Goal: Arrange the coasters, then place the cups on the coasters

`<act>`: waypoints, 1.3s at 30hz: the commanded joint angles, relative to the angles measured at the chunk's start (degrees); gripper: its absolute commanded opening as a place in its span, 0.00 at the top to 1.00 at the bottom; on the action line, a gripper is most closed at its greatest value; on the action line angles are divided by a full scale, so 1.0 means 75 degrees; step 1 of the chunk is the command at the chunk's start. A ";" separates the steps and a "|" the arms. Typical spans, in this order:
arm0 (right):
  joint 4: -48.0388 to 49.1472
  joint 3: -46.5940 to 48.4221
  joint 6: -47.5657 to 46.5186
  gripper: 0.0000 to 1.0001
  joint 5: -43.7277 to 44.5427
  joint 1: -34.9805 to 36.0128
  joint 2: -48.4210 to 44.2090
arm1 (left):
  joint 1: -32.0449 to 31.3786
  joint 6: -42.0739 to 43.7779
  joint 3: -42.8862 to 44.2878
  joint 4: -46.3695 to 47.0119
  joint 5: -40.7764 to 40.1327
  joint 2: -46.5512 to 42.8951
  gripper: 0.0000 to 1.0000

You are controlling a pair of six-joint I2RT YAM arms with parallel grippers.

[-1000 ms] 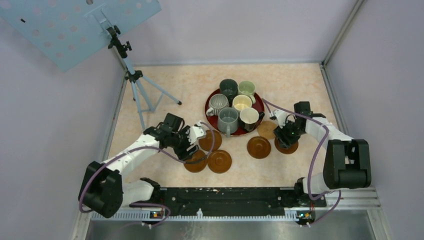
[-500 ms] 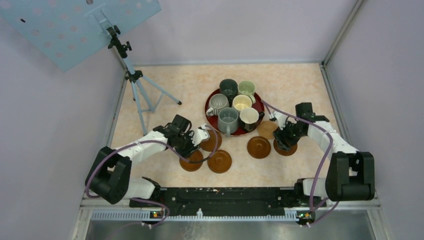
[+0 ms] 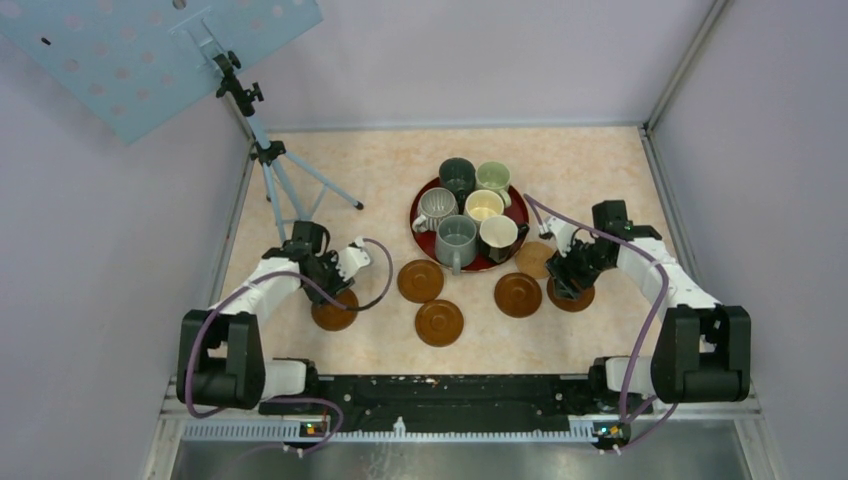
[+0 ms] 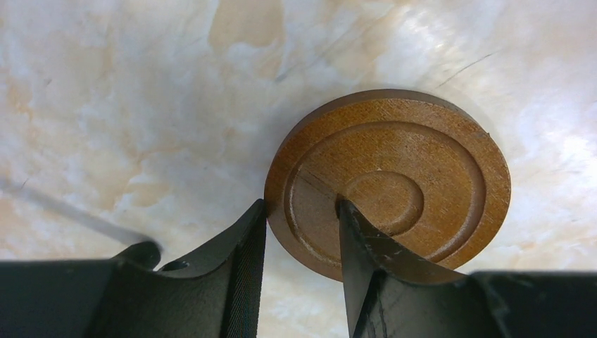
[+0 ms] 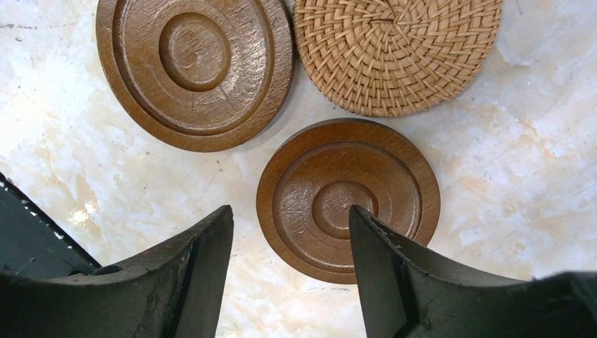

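Note:
My left gripper (image 4: 299, 208) (image 3: 338, 295) is shut on the rim of a brown coaster (image 4: 394, 176) (image 3: 335, 314) at the left of the table. One finger presses its outer edge, the other sits in its groove. Two coasters (image 3: 420, 281) (image 3: 439, 322) lie in the middle. My right gripper (image 5: 288, 215) (image 3: 570, 283) hangs open over another coaster (image 5: 348, 201), holding nothing. Beside it lie a brown coaster (image 5: 195, 70) (image 3: 518, 294) and a woven straw one (image 5: 398, 49). Several cups, among them a grey one (image 3: 456, 237) and a dark charcoal one (image 3: 458, 172), stand on the dark-red tray (image 3: 480, 267).
A tripod (image 3: 275, 170) carrying a pale blue perforated board (image 3: 150, 50) stands at the back left. Enclosure walls close in the table on three sides. The arms' mounting rail (image 3: 450, 390) runs along the near edge.
My left gripper closed on a coaster that lay beside the middle ones and moved it to the left. The right gripper opened slightly and stayed over its coaster.

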 commanded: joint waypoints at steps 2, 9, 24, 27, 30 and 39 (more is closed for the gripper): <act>-0.0175 0.0347 -0.0182 0.39 -0.0286 0.0047 -0.0307 | 0.0898 0.1119 0.0202 0.0161 -0.0696 0.0606 0.62; -0.0238 0.0391 -0.0133 0.39 -0.0307 0.0050 -0.0404 | 0.1219 0.1390 0.0822 -0.0294 -0.0465 0.0871 0.62; -0.0203 0.0553 -0.0139 0.39 -0.0308 0.0053 -0.0300 | 0.1356 0.1942 0.1410 -0.1176 -0.0499 0.0790 0.57; -0.0234 0.0653 -0.0134 0.39 -0.0329 0.0047 -0.0303 | 0.1359 0.1818 0.2294 -0.1999 0.0323 0.0820 0.42; -0.0216 0.0720 -0.0042 0.39 -0.0376 0.0049 -0.0333 | 0.1151 0.1616 0.3192 -0.2757 0.1092 0.0884 0.33; 0.0136 0.0787 0.0254 0.39 -0.0502 0.0047 -0.0397 | -0.0900 -0.0487 0.3381 -0.1614 0.1980 0.0728 0.26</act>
